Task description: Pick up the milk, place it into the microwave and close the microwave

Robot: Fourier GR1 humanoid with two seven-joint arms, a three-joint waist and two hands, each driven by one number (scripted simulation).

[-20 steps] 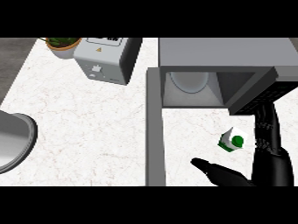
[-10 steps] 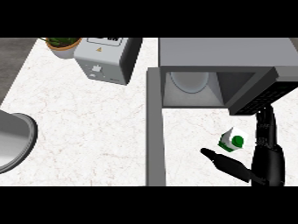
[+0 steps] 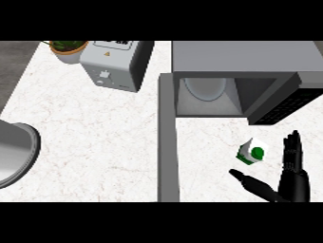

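Robot's right hand [image 3: 294, 184] open beside a milk carton [image 3: 251, 152] on a white bench [image 3: 101, 137], in front of an open microwave [image 3: 248, 59].

Nearest, at the lower right, the black hand has its fingers [image 3: 291, 151] straight and its thumb stretched out to the left, holding nothing. The small white and green milk carton stands on the bench just left of the fingers and above the thumb, with a gap on both sides. Behind it the microwave gapes, its door [image 3: 168, 142] swung out at the left. Farther left stand a toaster [image 3: 115, 64] and a potted plant [image 3: 67, 47]. A grey round vessel [image 3: 3, 154] sits at the left edge.
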